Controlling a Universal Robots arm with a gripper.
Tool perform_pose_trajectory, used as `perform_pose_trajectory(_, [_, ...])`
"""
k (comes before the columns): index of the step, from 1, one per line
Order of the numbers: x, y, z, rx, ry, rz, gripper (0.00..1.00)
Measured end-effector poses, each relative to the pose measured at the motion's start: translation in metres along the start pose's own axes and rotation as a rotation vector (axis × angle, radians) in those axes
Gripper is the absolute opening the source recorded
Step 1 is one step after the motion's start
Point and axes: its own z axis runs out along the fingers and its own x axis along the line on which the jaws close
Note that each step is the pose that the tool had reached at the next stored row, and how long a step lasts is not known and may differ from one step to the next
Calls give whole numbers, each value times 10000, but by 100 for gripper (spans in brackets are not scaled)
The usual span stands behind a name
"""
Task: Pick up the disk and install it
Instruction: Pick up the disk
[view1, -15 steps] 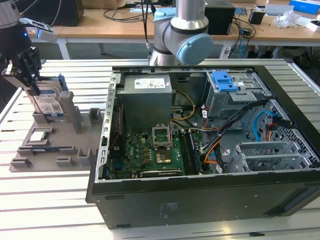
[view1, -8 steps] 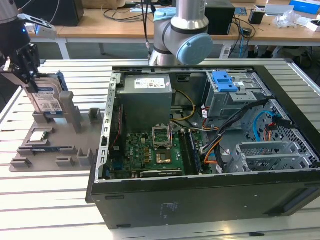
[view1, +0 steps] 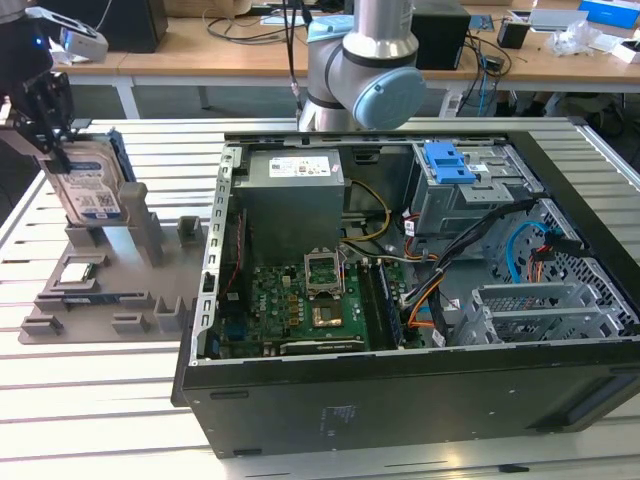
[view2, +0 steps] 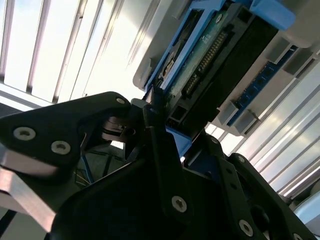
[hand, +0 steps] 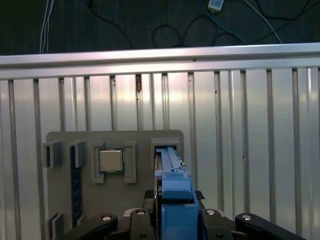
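Slatted metal table (view1: 90, 400) carrying grey fixture plate (view1: 150, 275); open computer case (view1: 420, 400) just beside the plate. One disk (view1: 92, 185), upright on edge on the plate, on its side away from the case. One gripper (view1: 52, 150) above the plate, pinching the disk's upper edge.

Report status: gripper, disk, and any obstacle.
Black gripper at top edge of upright silver metal disk in blue plastic carrier. Disk stands in grey plastic fixture. No obstacle seen nearby.

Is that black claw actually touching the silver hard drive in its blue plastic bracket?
Touching. The second wrist view shows a finger of the black gripper pressed against the blue bracket holding the flat silver metal disk.
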Motion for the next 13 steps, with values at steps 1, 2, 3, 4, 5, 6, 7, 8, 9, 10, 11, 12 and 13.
perform_pose_trajectory(1, [1, 0, -30, -1, 0, 0, 37])
perform_pose_trajectory(2, [1, 0, -52, -1, -1, 0, 37])
perform_pose_trajectory(3, [1, 0, -81, 0, -1, 0, 37])
perform_pose_trajectory(4, [2, 0, -100, 0, 0, 0, 37])
perform_pose_trajectory(5, [3, 0, -133, 0, 0, 0, 37])
perform_pose_trajectory(6, [3, 0, -163, 0, -1, 0, 37])
perform_pose_trajectory(7, [4, 0, -184, 0, -1, 0, 37])
perform_pose_trajectory(8, [4, 0, -209, -1, -1, 0, 37])
perform_pose_trajectory(9, [5, 0, -224, 0, 0, 0, 37])
perform_pose_trajectory(10, [5, 0, -245, 0, -1, 0, 37])
perform_pose_trajectory(11, [6, 0, -262, 0, 0, 0, 37])
perform_pose_trajectory(12, [6, 0, -290, 0, 0, 0, 37])
perform_pose_trajectory(13, [7, 0, -309, -1, -1, 0, 37])
